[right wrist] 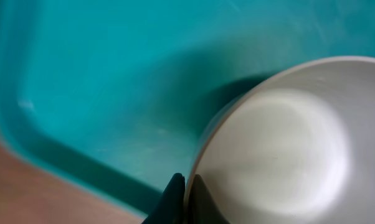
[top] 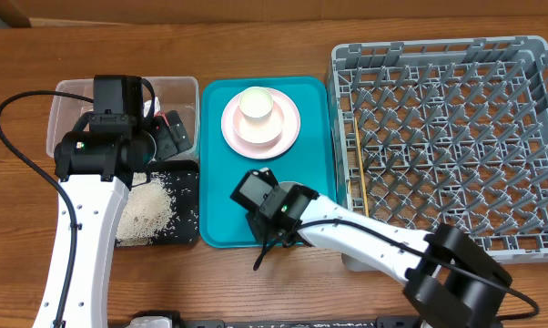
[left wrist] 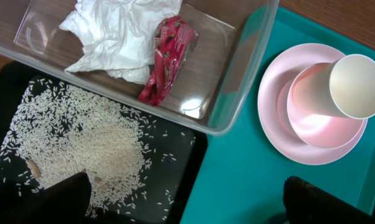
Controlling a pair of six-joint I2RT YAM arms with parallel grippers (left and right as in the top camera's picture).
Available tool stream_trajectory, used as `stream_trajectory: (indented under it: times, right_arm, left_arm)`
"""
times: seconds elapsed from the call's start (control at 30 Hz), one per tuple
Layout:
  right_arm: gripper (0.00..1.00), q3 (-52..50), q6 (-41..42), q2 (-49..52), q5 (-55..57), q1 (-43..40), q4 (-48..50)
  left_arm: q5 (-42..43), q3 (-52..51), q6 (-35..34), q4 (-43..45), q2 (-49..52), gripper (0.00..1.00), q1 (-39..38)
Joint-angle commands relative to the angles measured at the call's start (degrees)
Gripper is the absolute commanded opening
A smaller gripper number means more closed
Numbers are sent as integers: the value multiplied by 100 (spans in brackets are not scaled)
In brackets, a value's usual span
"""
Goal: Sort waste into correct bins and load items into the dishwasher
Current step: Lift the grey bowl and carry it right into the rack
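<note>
Right gripper (right wrist: 186, 186): clenched on the white bowl (right wrist: 281, 143) rim, an edge pinch suited to lifting it off the teal tray (right wrist: 100, 74).
Left gripper (left wrist: 187, 186): spread wide, empty, above the bins.
Waste: rice (left wrist: 81, 143) in the black tray (left wrist: 7, 81); napkin (left wrist: 119, 31) and wrapper (left wrist: 169, 59) in the clear tub (left wrist: 237, 93).
Farther: cup (left wrist: 337, 87) on the plate (left wrist: 275, 124); chopsticks (top: 356, 164) in the rack (top: 456, 137).

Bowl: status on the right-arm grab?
Right gripper shut on white bowl rim, over teal tray. Left gripper open, empty. Nothing in the way seen.
</note>
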Motion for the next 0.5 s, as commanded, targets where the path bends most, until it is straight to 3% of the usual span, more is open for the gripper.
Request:
stream_trajectory:
  times: [0.0, 0.23, 0.47]
  right_arm:
    - [4, 431, -11, -452, -887, -221, -125]
    - [4, 647, -291, -1427, -2706, -1049, -146]
    - [4, 645, -1021, -2120, -5230, -2621, -221]
  left_arm:
    - [-13, 83, 7, 7, -7, 100, 24]
    - [-13, 83, 7, 7, -7, 100, 24]
    - [-13, 83, 7, 7, -7, 100, 24]
